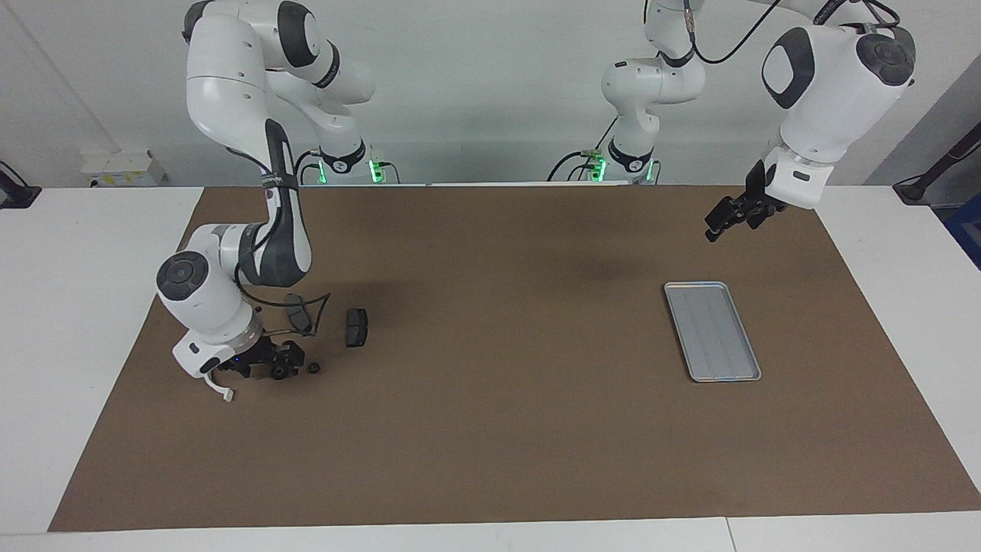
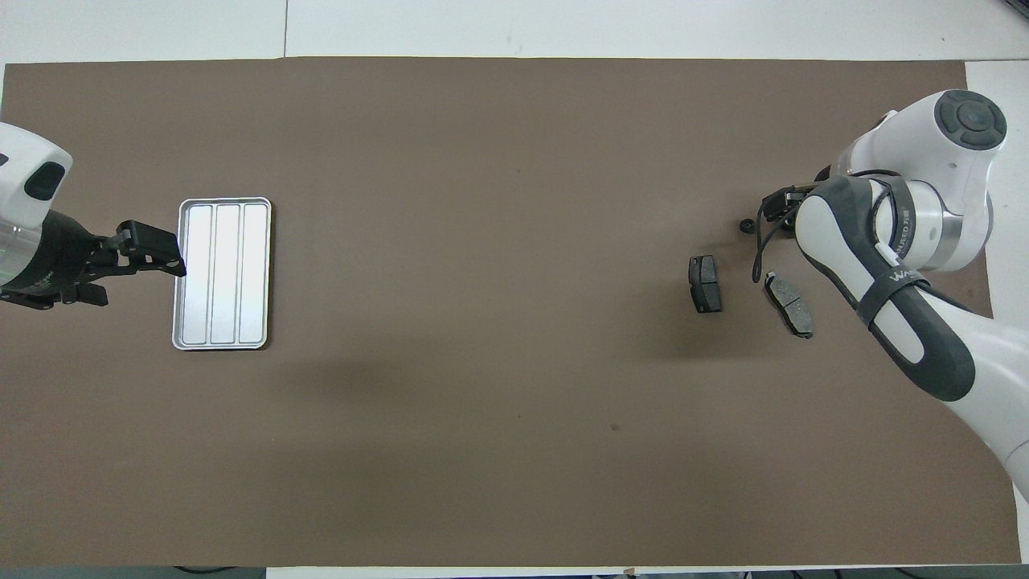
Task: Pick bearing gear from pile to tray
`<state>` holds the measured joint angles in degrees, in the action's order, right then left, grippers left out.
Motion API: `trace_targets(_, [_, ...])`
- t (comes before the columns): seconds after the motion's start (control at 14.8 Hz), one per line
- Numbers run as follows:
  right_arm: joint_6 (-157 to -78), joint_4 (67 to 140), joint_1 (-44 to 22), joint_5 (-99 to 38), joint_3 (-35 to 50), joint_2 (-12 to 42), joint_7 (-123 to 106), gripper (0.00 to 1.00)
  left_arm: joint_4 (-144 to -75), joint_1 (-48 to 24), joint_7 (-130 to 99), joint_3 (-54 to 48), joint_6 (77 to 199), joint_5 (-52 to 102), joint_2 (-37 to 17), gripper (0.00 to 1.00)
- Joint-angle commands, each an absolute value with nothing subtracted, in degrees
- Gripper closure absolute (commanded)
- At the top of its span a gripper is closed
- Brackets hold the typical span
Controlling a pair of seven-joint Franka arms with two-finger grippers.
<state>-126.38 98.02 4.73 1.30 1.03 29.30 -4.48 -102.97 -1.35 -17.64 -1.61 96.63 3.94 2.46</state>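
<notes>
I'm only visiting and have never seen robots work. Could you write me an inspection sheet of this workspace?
Surface: brown mat on a white table.
Job's things: flat silver-grey metal tray, nothing in it; two dark grey brake-pad plates, small black round piece, white curved bracket.
Clutter: nothing seen.
Grippers: right gripper open, low beside the round piece; left gripper open, waiting in the air beside the tray.
Cables: black cables on the arms.
Surroundings: white wall.
</notes>
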Motion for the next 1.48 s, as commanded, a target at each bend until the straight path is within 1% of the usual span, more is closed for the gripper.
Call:
trace_targets(0.0, [-127.6,99.2,5.0,1.7,1.3,29.3,-5.6,0.07,-103.3,-1.1,-17.4,-1.7,96.9,4.1,3.3,0.0])
trace_targets(0.07, [-127.7,99.5,5.0,1.7,1.3,29.3,-5.6,0.14,-103.4,-1.1,-17.4,-1.7,96.9,4.1,3.3,0.0])
trace_targets(0.13, [-128.0,99.8,5.0,1.7,1.3,29.2,-5.6,0.18,-103.4,-1.1,-17.4,-1.7,96.9,4.2,3.3,0.0])
trace_targets(0.2, [-128.1,100.0,5.0,1.7,1.3,29.3,-5.6,0.24,-103.4,-1.1,-17.4,-1.7,96.9,4.2,3.3,0.0])
trace_targets(0.27, [-128.1,100.1,5.0,1.7,1.2,29.3,-5.6,0.35,-103.4,-1.1,-17.4,-1.7,96.9,4.2,3.3,0.0])
trace_targets(0.34, [-128.1,100.1,5.0,1.7,1.2,29.3,-5.6,0.5,-103.3,-1.1,-17.3,-1.7,96.9,4.1,3.3,0.0])
trace_targets(0.47, [-128.1,99.9,5.0,1.7,1.2,29.3,-5.6,0.88,-103.4,-1.1,-17.4,-1.7,96.9,4.2,3.3,0.0])
trace_targets(0.54, [-127.8,99.7,5.0,1.7,1.2,29.1,-5.6,1.0,-103.3,-1.1,-17.4,-1.7,96.9,4.1,3.3,0.0])
trace_targets(0.74, [-126.0,98.3,4.7,1.8,1.2,27.9,-5.5,1.0,-103.3,-1.1,-17.4,-1.7,96.9,4.1,3.3,0.0])
trace_targets(1.01, [-115.6,89.2,0.6,1.8,1.1,26.3,-0.1,1.0,-103.4,-1.1,-17.4,-1.7,96.9,4.2,3.3,0.0])
trace_targets(1.21, [-109.7,83.3,-5.6,1.8,1.0,26.2,7.4,1.0,-103.4,-1.1,-17.4,-1.7,96.9,4.2,3.3,0.0])
trace_targets(1.35, [-108.0,82.0,-10.4,2.9,1.0,26.0,14.9,1.0,-103.4,-1.1,-17.4,-1.7,96.9,4.2,3.3,0.0])
trace_targets(1.41, [-107.1,82.4,-14.2,4.4,1.1,25.4,18.9,1.0,-103.4,-1.1,-17.4,-1.7,96.9,4.2,3.4,0.0])
